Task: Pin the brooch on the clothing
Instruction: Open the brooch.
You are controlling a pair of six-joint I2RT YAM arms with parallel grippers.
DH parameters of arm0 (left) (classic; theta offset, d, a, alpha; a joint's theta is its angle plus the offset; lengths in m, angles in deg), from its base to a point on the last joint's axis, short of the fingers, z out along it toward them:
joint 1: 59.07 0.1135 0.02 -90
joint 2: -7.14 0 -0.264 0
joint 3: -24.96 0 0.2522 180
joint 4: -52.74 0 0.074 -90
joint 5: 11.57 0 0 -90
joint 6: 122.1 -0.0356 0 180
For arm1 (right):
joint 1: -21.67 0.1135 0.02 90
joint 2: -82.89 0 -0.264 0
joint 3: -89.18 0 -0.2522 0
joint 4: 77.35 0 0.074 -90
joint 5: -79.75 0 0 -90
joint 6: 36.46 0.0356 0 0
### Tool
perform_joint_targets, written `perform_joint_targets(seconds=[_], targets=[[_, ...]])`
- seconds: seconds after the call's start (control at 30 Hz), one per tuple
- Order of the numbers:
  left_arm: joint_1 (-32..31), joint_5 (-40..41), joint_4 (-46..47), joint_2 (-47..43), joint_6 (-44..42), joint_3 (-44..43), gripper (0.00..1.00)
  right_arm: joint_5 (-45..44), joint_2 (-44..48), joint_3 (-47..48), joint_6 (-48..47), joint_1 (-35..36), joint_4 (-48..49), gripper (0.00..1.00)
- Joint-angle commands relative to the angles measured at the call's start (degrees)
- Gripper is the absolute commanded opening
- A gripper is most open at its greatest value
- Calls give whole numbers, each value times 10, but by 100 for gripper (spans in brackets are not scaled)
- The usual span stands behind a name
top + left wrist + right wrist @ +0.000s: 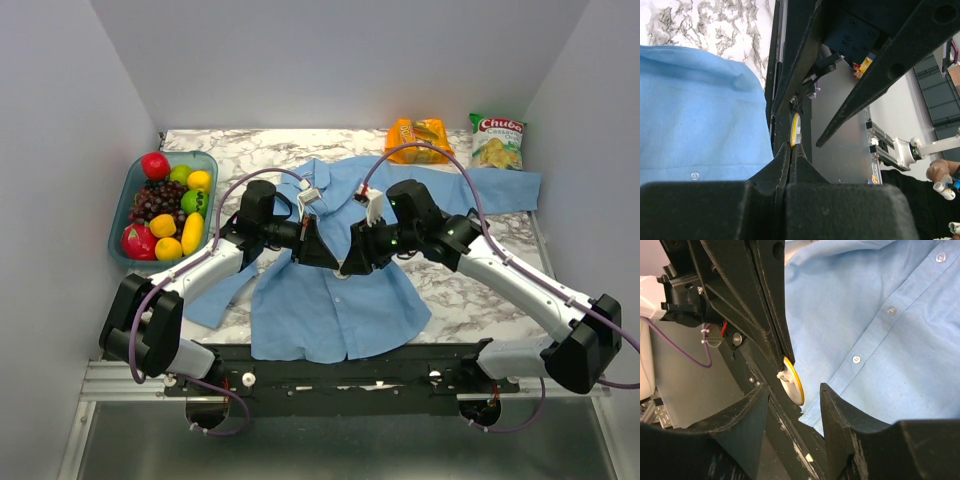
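The clothing, a light blue button-front shirt [340,300], lies spread flat on the marble table, and it also shows in the left wrist view [700,115] and in the right wrist view [880,315]. Above its middle my two grippers meet tip to tip. My left gripper [791,147] is shut, and the brooch [795,129] shows as a thin yellow edge between its tips. The right wrist view shows the brooch [793,382] as a small disc with a yellow rim and a pale back. My right gripper [795,390] stands open, with one finger on each side of it and not touching it.
A teal tub [128,205] of toy fruit sits at the left. An orange snack bag [420,138] and a green chips bag [497,140] lie at the back right. The black mounting rail [330,362] runs along the near edge below the shirt hem.
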Motion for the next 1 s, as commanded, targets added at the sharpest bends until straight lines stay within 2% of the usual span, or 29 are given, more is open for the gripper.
perform_joint_targets(seconds=[0.0, 0.2, 0.3, 0.97], targets=[[-1, 4, -1, -12, -8, -6, 0, 11, -9, -8, -5, 4, 29, 51], [-1, 4, 1, -10, -7, -7, 0, 13, -17, -6, -2, 5, 35, 36], [-2, 4, 2, -9, -6, -6, 0, 9, -16, -8, -2, 5, 34, 32], [-2, 2, 30, -9, 15, -1, 0, -88, -29, 4, -14, 28, -4, 23]])
